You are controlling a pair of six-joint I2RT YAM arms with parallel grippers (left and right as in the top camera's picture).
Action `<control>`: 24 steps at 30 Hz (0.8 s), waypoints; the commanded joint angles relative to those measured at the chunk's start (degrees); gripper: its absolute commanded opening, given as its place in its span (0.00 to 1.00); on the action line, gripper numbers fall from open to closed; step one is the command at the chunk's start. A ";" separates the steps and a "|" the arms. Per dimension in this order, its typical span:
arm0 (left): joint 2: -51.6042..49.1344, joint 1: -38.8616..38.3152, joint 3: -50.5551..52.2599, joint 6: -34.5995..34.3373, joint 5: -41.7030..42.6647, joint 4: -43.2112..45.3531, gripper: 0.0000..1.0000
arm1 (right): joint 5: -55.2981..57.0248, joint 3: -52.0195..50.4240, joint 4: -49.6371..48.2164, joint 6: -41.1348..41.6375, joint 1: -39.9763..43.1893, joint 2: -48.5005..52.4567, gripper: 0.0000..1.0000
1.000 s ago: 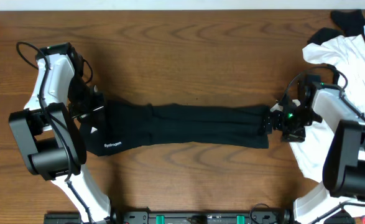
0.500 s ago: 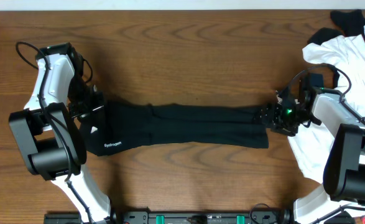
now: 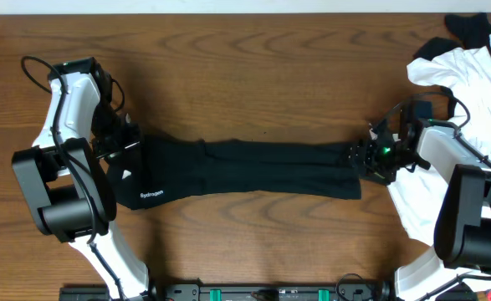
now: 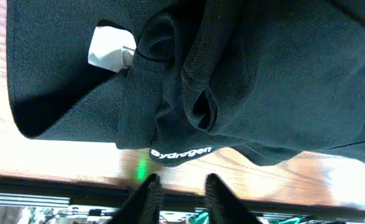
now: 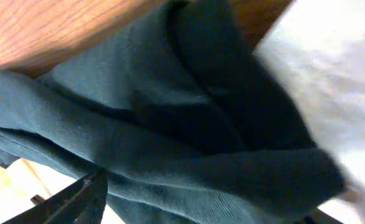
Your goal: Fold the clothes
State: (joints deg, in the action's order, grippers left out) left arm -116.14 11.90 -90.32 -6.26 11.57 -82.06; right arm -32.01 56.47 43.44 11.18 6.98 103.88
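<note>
The black shirt point(image 3: 245, 171) lies in a long folded strip across the table, its small white text print point(image 3: 151, 195) at the left end. My left gripper point(image 3: 121, 144) is at the strip's left end. In the left wrist view its fingers point(image 4: 148, 194) stand a little apart with nothing between them, just off the hem beside the print point(image 4: 181, 153). My right gripper point(image 3: 364, 159) is over the shirt's right end. There the jaws stand wide, with bunched black fabric point(image 5: 188, 155) lying between them; only one finger point(image 5: 83, 199) shows clearly.
A heap of white clothes point(image 3: 475, 75) with a black garment point(image 3: 471, 29) on top fills the back right corner and runs under my right arm. A white label point(image 4: 110, 50) shows inside the shirt. A black rail point(image 3: 270, 293) lines the table's front edge.
My right gripper has shifted left onto the shirt's right end and its jaws have narrowed somewhat. The left arm has stayed put, its fingers parting slightly.
</note>
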 commanded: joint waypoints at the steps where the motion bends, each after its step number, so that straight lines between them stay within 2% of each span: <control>1: 0.83 0.13 0.26 -0.26 -0.28 -0.13 0.31 | 1.75 -1.84 -1.16 1.09 -2.62 2.51 0.70; 3: 0.83 0.13 0.26 -0.26 -0.28 -0.15 0.32 | 1.86 -1.84 -1.97 1.99 -3.28 2.51 0.63; 4: 0.83 0.13 0.28 -0.26 -0.28 -0.15 0.33 | 1.99 -1.84 -2.40 2.40 -3.52 2.51 0.57; 5: 0.83 0.13 0.26 -0.26 -0.28 -0.15 0.33 | 1.99 -1.84 -2.86 2.58 -3.67 2.51 0.48; 6: 0.83 0.13 0.26 -0.26 -0.28 -0.15 0.33 | 2.01 -1.84 -3.41 2.58 -3.69 2.51 0.33; 7: 0.83 0.13 0.26 -0.28 -0.28 -0.15 0.33 | 2.03 -1.84 -3.69 2.56 -3.67 2.51 0.25; 8: 0.83 0.13 0.26 -0.26 -0.28 -0.15 0.33 | 2.23 -1.84 -3.96 2.56 -3.67 2.51 0.17; 10: 0.83 0.13 0.26 -0.28 -0.26 -0.15 0.33 | 3.67 -1.84 -4.61 2.56 -3.67 2.51 0.09; 15: 0.98 0.15 0.07 -0.46 2.82 -1.03 0.31 | 9.64 -1.42 -4.74 2.45 -3.50 2.38 0.01; 19: 2.16 0.20 -0.66 -0.42 2.91 -0.90 0.31 | 12.24 0.31 -3.87 1.86 -3.08 0.39 0.01; 24: 4.44 0.31 -0.76 -0.24 2.91 -0.52 0.31 | 18.51 4.37 -1.14 1.84 -2.49 -6.67 0.01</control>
State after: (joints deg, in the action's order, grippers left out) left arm -115.09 11.90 -90.35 -6.22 13.74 -82.43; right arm -22.39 57.36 41.54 13.41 3.84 102.87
